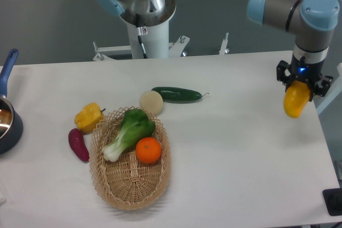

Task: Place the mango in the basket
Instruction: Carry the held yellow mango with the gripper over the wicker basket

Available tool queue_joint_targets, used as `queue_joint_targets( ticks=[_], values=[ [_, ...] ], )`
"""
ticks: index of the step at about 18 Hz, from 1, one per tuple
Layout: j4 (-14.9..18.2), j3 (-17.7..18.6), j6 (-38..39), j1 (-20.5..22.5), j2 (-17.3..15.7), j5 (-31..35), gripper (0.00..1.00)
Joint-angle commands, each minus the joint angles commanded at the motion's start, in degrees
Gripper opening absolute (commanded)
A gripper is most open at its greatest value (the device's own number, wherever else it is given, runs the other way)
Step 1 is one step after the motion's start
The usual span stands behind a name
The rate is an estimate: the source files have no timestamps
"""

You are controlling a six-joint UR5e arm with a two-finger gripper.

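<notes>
Nearest, the wicker basket (130,185) is seen holding an orange (148,150) and a bok choy (129,132). Beside it are laid a purple eggplant (78,144) and a yellow bell pepper (88,116); farther back, a cucumber (177,94). At right, the mango (296,100) is held pinched in the gripper (302,85), above the table (240,148), well apart from the basket.

The arm (291,4) is made of silver-grey tubes with pale blue caps at the joints. Its white pedestal base (147,36) carries a thin black cable. The black hand (303,81) shows a small blue light.
</notes>
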State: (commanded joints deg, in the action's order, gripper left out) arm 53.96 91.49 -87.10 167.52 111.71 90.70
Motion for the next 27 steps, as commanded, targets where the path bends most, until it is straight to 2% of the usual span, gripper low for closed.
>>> queue_joint_targets(
  ticks=[8,11,17,21,24,27],
  values=[
    [0.7,0.5,0.6,-0.7,-0.4,0.9,0.46],
    [0.7,0.1,0.6,-3.4,-0.4,0.5,0.45],
    [0.6,1.3,4.6,-11.6,-2.5,-0.1,0.45],
    [-0.1,1.1,7.5,-18.7,-2.2,-0.1,0.45],
    [-1.6,-0.1,8.3,-22.0,-1.5,-0.3,0.45],
    [-1.7,0.6,9.9,-25.3,-1.2,-1.7,0.45]
  ],
)
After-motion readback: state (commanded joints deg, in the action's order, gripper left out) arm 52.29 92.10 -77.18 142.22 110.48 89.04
